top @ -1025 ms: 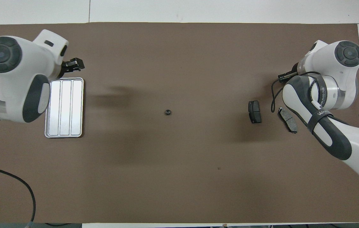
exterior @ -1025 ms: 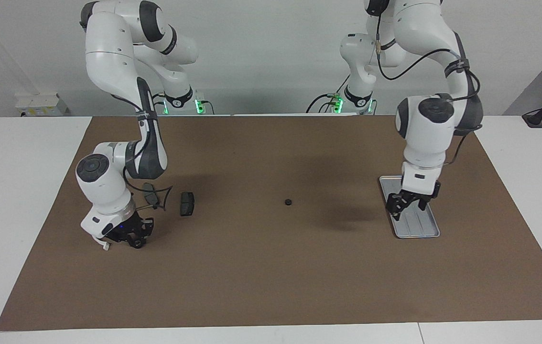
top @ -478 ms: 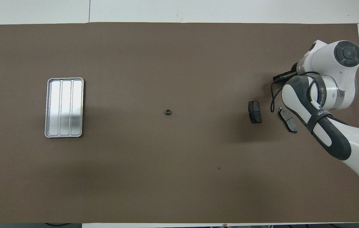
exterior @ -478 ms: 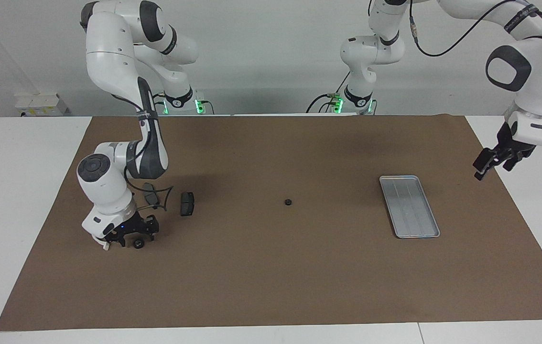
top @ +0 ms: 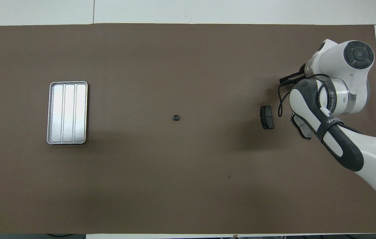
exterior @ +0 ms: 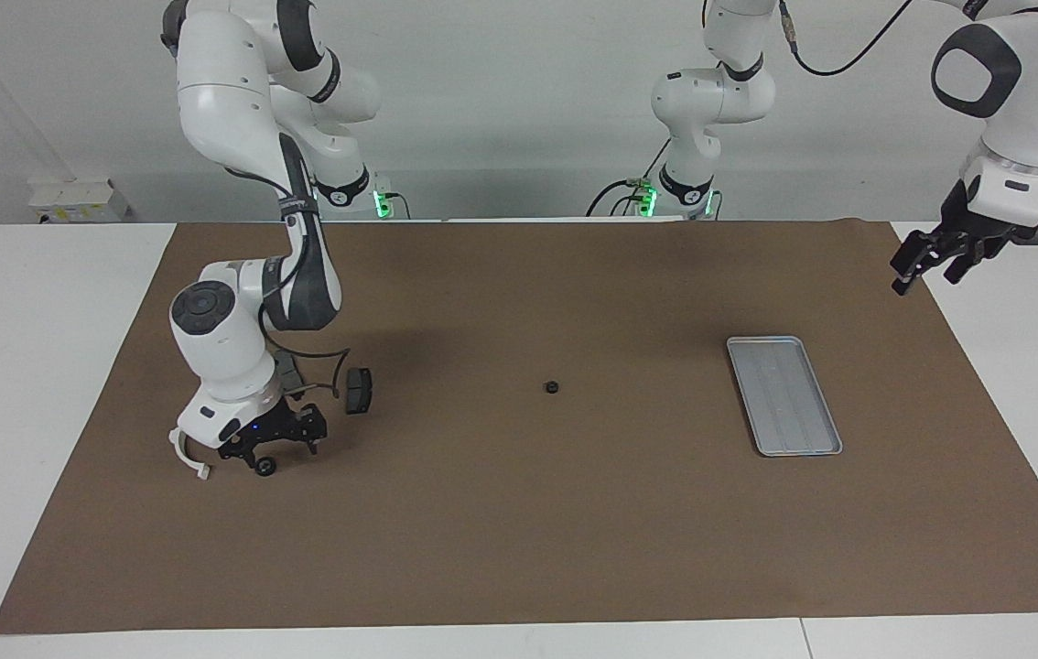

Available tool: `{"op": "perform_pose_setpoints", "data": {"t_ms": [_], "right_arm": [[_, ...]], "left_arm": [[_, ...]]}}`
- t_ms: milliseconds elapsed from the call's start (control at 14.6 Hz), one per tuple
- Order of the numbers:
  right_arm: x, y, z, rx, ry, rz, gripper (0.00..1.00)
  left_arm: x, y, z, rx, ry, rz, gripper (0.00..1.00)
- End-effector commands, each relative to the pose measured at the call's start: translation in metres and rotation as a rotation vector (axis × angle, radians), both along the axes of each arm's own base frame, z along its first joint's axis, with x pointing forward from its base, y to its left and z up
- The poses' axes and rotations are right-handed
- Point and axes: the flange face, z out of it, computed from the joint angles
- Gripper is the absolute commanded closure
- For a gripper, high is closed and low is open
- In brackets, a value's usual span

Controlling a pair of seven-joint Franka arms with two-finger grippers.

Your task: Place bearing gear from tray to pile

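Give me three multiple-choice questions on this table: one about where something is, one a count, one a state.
1. The small black round part alone at mid-mat lies:
A. in the shallow silver-grey ridged metal tray
B. on the mat between the tray and the dark grey brake-pad-shaped plates
C. on top of a plate

2. How many dark grey brake-pad-shaped plates are there?
A. one
B. two
C. four

3. The tray is:
A. empty
B. holding a gear
C. turned upside down

Answers:
1. B, bare brown mat surrounds it, with the tray toward the left arm's end and the plates toward the right arm's.
2. B, one lies in the open and the second is partly covered by the right arm.
3. A, only its bare ridged floor shows, rim up.
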Motion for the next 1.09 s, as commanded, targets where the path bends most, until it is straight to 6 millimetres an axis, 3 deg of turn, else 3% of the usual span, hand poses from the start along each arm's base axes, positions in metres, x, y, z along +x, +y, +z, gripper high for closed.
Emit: {"op": "perform_pose_setpoints", "data": {"t_ms": [0,137,547,1025], "right_arm": [[-0.016,0.051,0.03,0.023,0.025,-0.091,0.0],[-0.027,0.087,0.044,0.026,0.043,-0.169,0.0],[-0.061,0.212,0.078,0.038,0.06,-0.368,0.0],[-0.105,0.303,0.087,0.076,0.043,-0.45,0.0]], "left_arm": [[0.0,-0.004,0.007,0.001,-0.02,-0.035,0.06],[0.005,-0.006,0.022,-0.001,0.046,-0.039,0.08],[-0.001,-0.011,0.027,-0.013,0.155,-0.042,0.08],[0.006,-0.011,0.034,-0.009,0.135,-0.044,0.08]]}}
